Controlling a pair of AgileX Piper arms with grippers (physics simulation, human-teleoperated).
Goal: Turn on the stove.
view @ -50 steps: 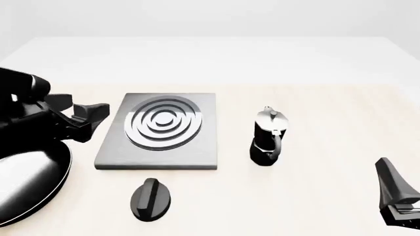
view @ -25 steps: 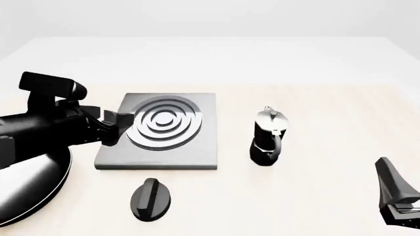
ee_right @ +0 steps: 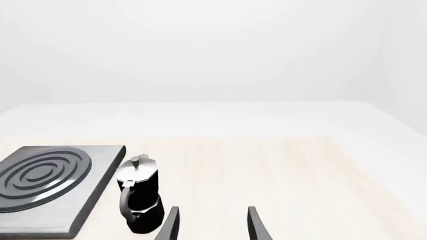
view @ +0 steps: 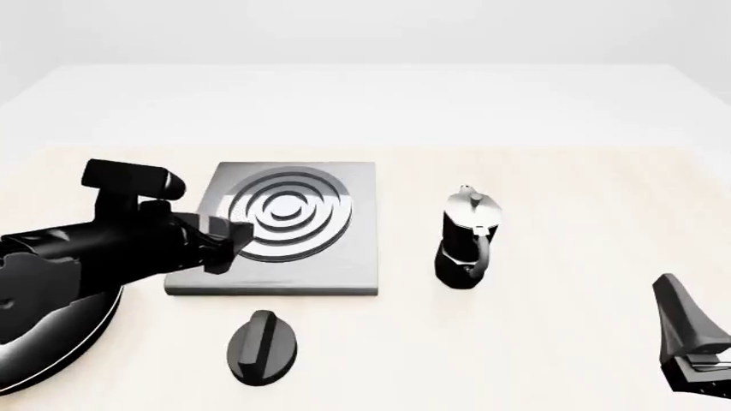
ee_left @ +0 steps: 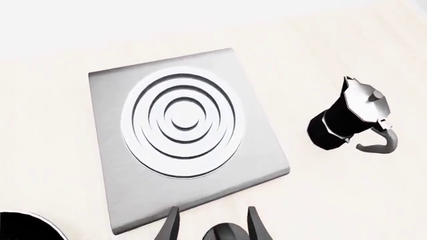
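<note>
No readable text, labels, brands or numbers anywhere.

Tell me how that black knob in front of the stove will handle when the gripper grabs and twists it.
The knob looks like a rigid low disc with a raised ridge across it, so the fingers probably get firm purchase on that ridge. It sits flat on the table, apart from the stove, so it seems unlikely to roll or tip. Its smooth black finish might be slightly slippery.

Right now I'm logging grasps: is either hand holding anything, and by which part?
Nothing is held. The left hand is open, its fingers framing the knob without touching it. The right hand is open and empty, well away from the moka pot.
</note>
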